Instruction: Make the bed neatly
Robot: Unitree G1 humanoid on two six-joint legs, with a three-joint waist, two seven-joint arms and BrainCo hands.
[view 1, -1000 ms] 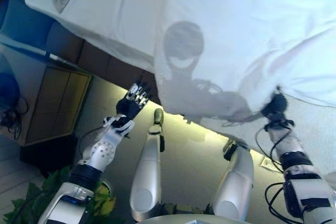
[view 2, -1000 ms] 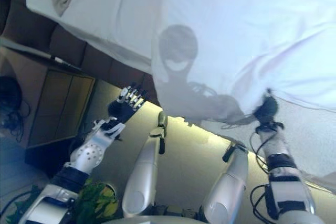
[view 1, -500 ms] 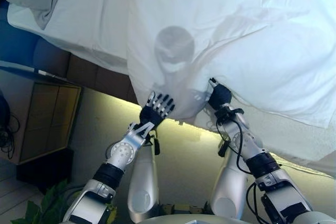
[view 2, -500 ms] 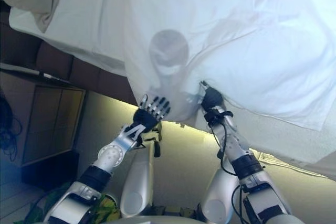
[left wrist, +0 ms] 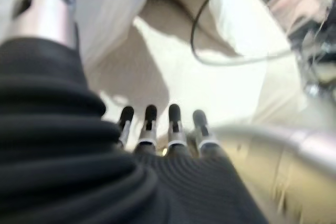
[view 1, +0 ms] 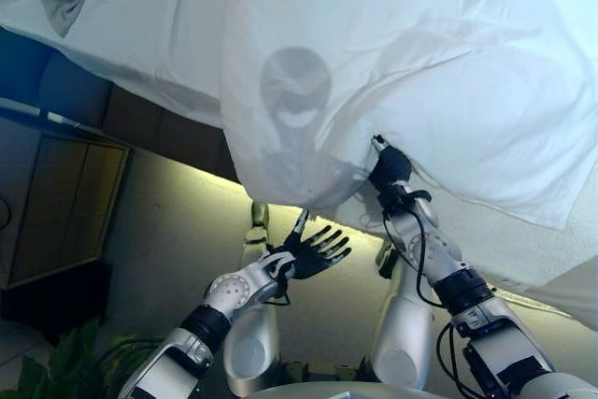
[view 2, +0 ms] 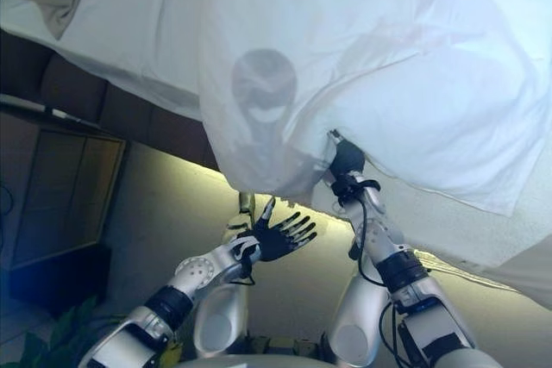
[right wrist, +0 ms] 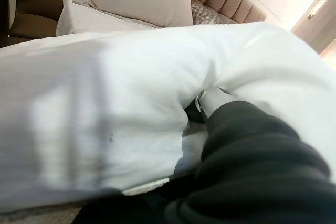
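White duvet lies rumpled over the bed, its edge hanging off the near side. Right hand is bunched into that hanging edge, fingers clamped on the cloth. Left hand hovers below the duvet edge, fingers spread and holding nothing.

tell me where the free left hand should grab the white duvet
Likely the hanging lower edge of the white duvet, just above the open left hand. It drapes free over the bedside, so fingers can come from below and pinch it, beside the right hand.
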